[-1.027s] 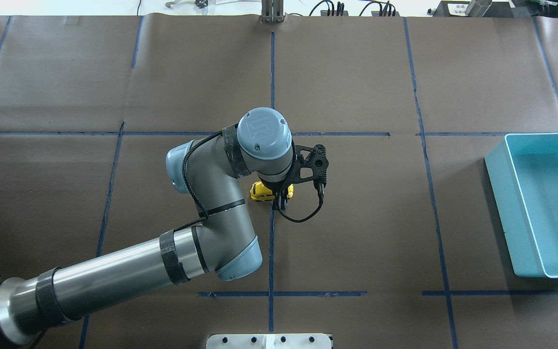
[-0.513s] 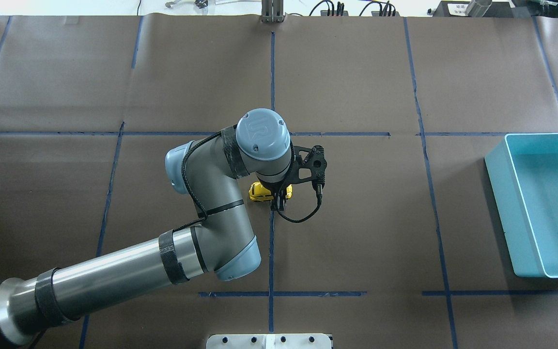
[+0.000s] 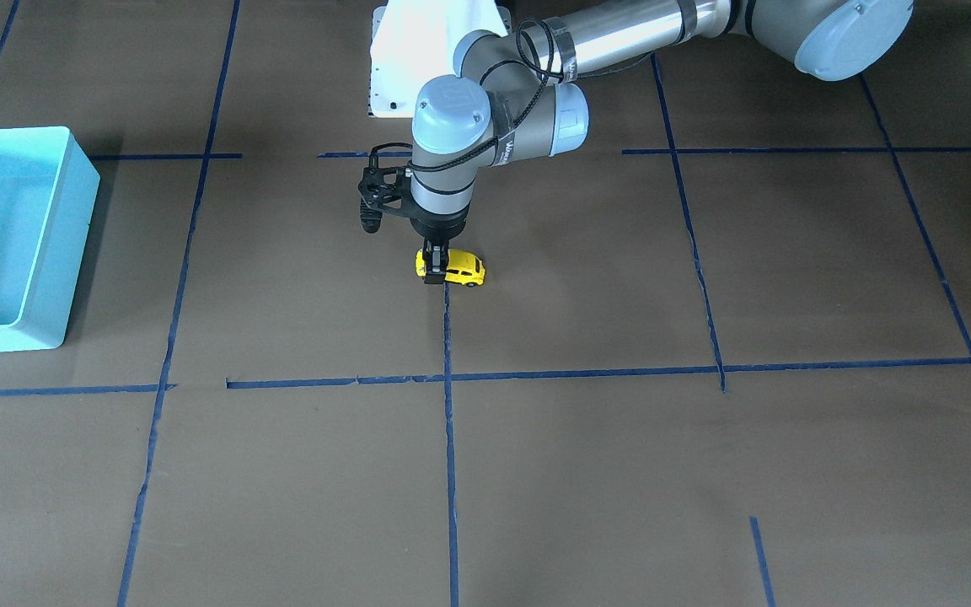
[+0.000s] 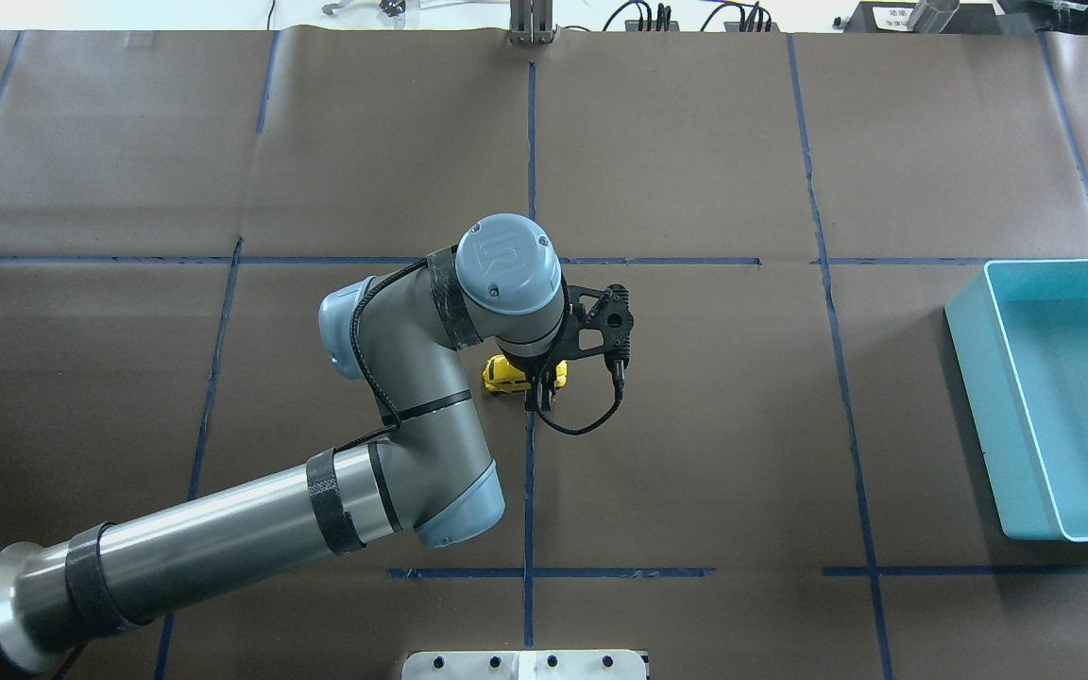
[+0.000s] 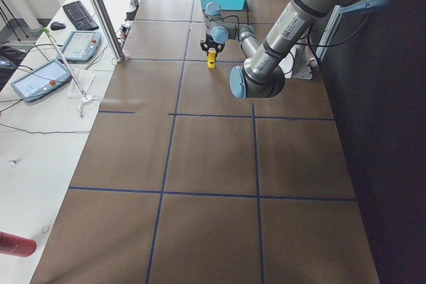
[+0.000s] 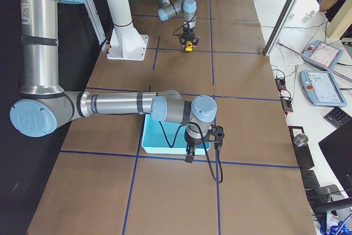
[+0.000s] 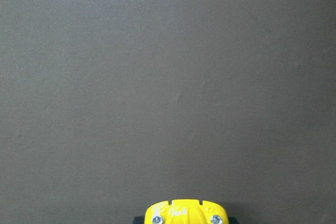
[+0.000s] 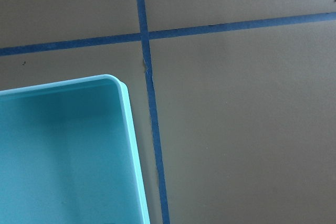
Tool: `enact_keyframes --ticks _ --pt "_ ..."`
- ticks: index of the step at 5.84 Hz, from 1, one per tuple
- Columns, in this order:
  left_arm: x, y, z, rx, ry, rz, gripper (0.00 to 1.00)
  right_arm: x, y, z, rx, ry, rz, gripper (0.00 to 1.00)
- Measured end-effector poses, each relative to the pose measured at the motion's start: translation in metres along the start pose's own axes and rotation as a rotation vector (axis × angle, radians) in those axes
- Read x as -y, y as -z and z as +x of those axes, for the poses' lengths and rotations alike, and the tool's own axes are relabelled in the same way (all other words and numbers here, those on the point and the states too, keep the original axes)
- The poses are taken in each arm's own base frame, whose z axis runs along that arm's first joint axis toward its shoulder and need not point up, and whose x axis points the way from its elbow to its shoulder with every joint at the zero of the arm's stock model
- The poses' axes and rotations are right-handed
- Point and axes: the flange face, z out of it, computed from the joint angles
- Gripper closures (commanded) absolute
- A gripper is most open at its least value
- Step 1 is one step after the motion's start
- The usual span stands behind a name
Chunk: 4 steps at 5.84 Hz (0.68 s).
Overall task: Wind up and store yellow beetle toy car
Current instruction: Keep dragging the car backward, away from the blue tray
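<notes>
The yellow beetle toy car (image 3: 462,268) is low at the middle of the table on the brown paper. My left gripper (image 3: 434,274) points straight down and is shut on one end of it. In the overhead view the car (image 4: 499,375) is partly hidden under the left wrist, with the left gripper (image 4: 540,389) on its right end. The left wrist view shows only the car's yellow end (image 7: 184,213) at the bottom edge. My right gripper (image 6: 188,155) hangs by a corner of the turquoise bin (image 6: 159,146); I cannot tell if it is open or shut.
The turquoise bin (image 4: 969,378) stands at the right edge of the table in the overhead view and holds nothing visible. Its corner shows in the right wrist view (image 8: 79,145). Blue tape lines (image 4: 529,472) cross the brown paper. A white base plate (image 4: 525,664) sits at the near edge.
My left gripper has shifted slightly to the left in the overhead view, and the yellow car has moved with it.
</notes>
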Motion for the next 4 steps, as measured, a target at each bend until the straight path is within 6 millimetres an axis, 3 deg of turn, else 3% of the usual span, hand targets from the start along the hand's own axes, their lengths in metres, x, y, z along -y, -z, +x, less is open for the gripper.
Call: enact_keyframes --ticks 4 --pt "-0.0101 -0.0050 0.0003 0.001 0.000 -0.005 1.00 0.0000 -0.0004 0.0002 0.000 0.001 -0.001 0.00"
